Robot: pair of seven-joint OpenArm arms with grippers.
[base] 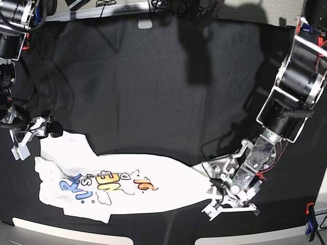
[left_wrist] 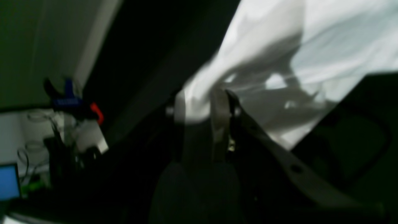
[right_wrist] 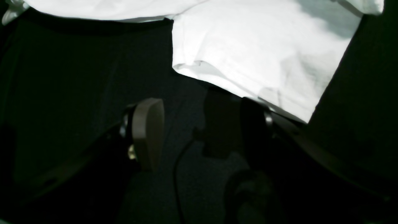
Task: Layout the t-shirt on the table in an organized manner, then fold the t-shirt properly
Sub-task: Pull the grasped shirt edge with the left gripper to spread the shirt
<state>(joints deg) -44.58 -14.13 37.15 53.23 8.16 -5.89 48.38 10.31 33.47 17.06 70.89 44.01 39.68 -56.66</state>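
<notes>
The white t-shirt (base: pixel 117 189) lies print side up near the front edge of the black table (base: pixel 153 76), with its blue, yellow and orange letters showing. My left gripper (base: pixel 210 194) is at the shirt's right end. In the left wrist view this gripper (left_wrist: pixel 203 102) is part open and empty above the edge of the t-shirt (left_wrist: pixel 279 46). My right gripper (base: pixel 30 135) is at the shirt's left end, beside a sleeve. In the right wrist view it (right_wrist: pixel 202 124) is open and empty over the table (right_wrist: pixel 77 77), with the sleeve (right_wrist: pixel 248 53) just beyond its fingertips.
A blue and orange clamp (left_wrist: pixel 71 99) grips the table edge, and another clamp (base: pixel 308 224) is at the front right corner. Cables and a white tag (base: pixel 146 23) lie along the far edge. A blue screen (left_wrist: pixel 9 182) glows off the table.
</notes>
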